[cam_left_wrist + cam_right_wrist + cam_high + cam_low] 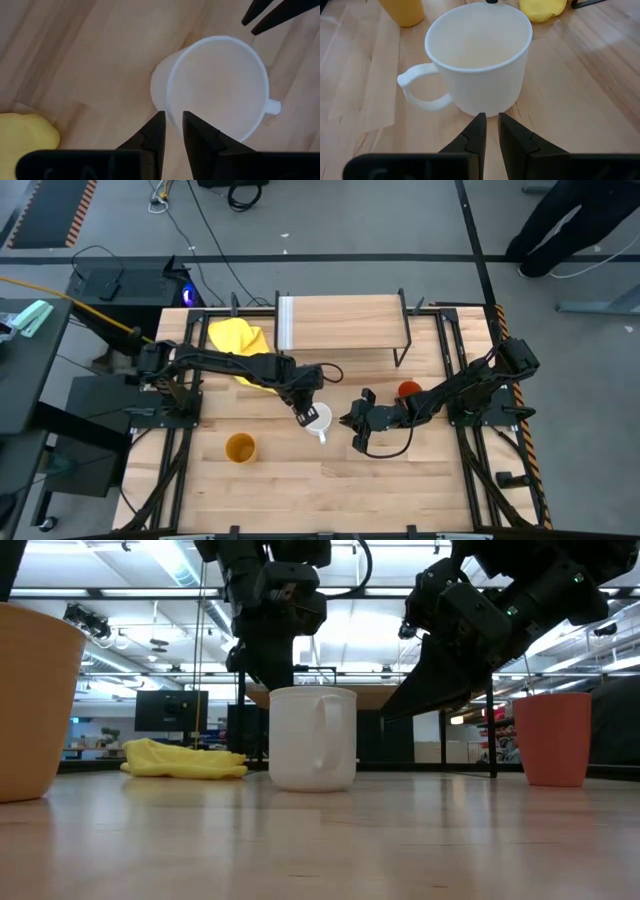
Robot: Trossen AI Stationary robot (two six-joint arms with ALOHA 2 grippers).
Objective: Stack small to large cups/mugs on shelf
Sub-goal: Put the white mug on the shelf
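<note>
The white mug (318, 420) stands upright on the tabletop's middle, its handle (322, 438) toward the near edge. My left gripper (303, 413) points steeply down over the mug's left rim and is open, with one finger outside the wall and one inside (173, 120). My right gripper (350, 423) slants down just right of the mug, open, with nothing between its fingers (490, 117). The orange-red cup (408, 390) stands behind the right arm. Near the front left stands the yellow-orange cup (240, 447). The shelf (345, 323) stands at the far edge. My left gripper straddles the mug's rim (169, 107) from above, on the side away from the handle (272, 106). The gap between the fingers is wider than the wall, and I cannot tell whether either finger touches it. The mug stands on the table (312, 740).
A yellow cloth (238, 340) lies at the far left, beside the shelf's white strip (285, 323). Black rails run along both table sides. A person's legs (570, 225) show on the floor beyond the far right corner. Bare wood lies along the near edge (400, 490).
</note>
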